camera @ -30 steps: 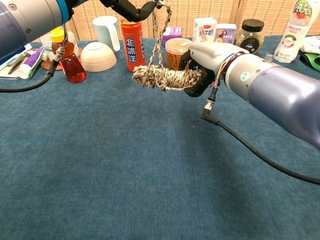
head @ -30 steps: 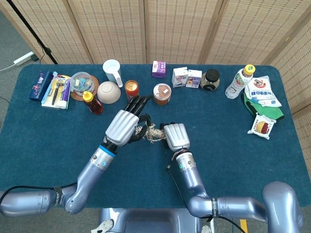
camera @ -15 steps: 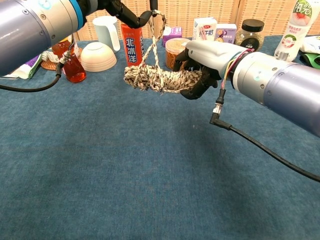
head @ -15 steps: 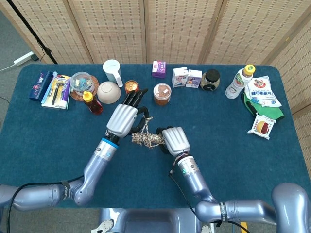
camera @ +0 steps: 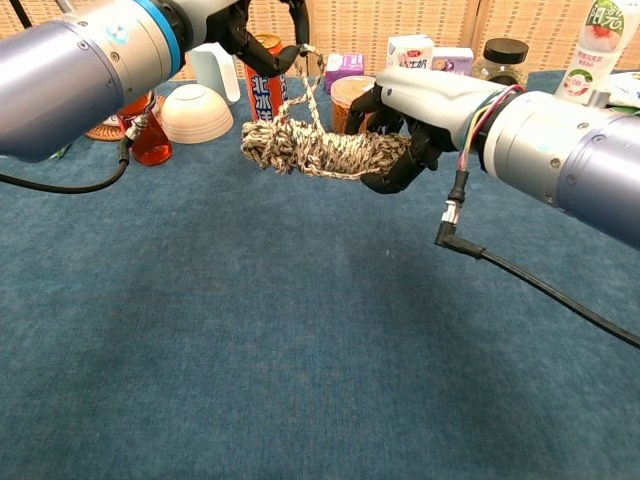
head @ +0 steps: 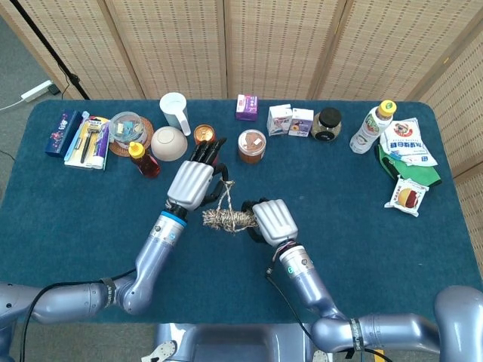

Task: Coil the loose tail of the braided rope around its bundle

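Observation:
The braided rope bundle (head: pixel 223 219) (camera: pixel 320 153) hangs in the air over the middle of the blue table. My right hand (head: pixel 273 219) (camera: pixel 412 110) grips its right end, fingers curled under it. The loose tail (head: pixel 224 194) (camera: pixel 309 95) rises from the bundle as a slack loop. My left hand (head: pixel 193 180) (camera: pixel 250 30) holds the top of that tail just above and left of the bundle, its fingertips pinching the strand.
Along the back stand a red can (camera: pixel 265 80), an orange-lidded jar (head: pixel 252 145), a white bowl (head: pixel 168 142), a honey bottle (head: pixel 143 160), a white cup (head: pixel 175 111), small cartons (head: pixel 290 120) and a dark jar (head: pixel 327 124). Snack packs (head: pixel 407 151) lie far right.
My right hand and the bundle have drifted toward me, my left hand away and slightly left. The bundle sits higher in the chest view, and the tail loop between bundle and left hand looks shorter.

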{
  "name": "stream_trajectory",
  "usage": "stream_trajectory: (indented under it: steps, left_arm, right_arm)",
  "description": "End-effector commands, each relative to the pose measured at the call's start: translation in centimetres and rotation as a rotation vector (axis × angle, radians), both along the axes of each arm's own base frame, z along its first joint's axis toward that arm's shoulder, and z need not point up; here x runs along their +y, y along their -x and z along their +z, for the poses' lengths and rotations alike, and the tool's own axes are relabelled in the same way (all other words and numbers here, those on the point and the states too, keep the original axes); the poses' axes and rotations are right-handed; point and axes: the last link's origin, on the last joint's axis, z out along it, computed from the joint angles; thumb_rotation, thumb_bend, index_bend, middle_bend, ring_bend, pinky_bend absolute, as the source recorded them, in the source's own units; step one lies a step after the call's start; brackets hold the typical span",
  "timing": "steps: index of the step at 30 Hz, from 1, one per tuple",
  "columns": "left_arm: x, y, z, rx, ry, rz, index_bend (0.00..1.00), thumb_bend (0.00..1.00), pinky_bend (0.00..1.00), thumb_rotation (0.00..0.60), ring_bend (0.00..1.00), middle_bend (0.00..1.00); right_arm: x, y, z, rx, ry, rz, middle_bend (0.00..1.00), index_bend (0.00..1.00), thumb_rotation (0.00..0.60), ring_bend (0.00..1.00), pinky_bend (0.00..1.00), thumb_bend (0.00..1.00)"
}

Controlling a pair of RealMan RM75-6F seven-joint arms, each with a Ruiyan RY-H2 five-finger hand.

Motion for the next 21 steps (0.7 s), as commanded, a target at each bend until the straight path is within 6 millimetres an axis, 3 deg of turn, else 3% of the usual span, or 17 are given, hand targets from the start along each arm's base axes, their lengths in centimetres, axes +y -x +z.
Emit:
stream_trajectory:
  steps: [1,9,15,18,21]
  left_arm:
    - [0.6,0.6,-0.6,0.029,-0.015,0.017,0.76,0.49,0.0,0.6,0.0,0.0]
    - [1.4,1.9,-1.6,0.061,-0.02,0.037,0.74,0.49,0.0,0.6,0.0,0.0]
    - [1.8,2.3,-2.4,0.083,-0.033,0.044,0.67,0.49,0.0,0.6,0.0,0.0]
    - [1.9,2.4,-2.7,0.109,-0.049,0.041,0.6,0.49,0.0,0.6,0.0,0.0]
    - [1.9,2.4,-2.9,0.138,-0.057,0.034,0.39,0.49,0.0,0.6,0.0,0.0]
  right_arm:
    - [0.0,-0.1,0.4,-0.008,0.002,0.003,0.6,0.69,0.6,0.42,0.66,0.56]
    - [-0.1,-0.2,1.3,-0.031,0.002,-0.002,0.6,0.69,0.6,0.42,0.66,0.56]
    - [-0.4,-0.2,1.8,-0.037,0.007,-0.007,0.6,0.69,0.6,0.42,0.66,0.56]
    - [-0.6,-0.2,2.1,-0.04,0.01,-0.013,0.6,0.69,0.6,0.42,0.66,0.56]
    - [-0.7,-0.1,2.2,-0.043,0.011,-0.021,0.6,0.69,0.6,0.42,0.66,0.56]
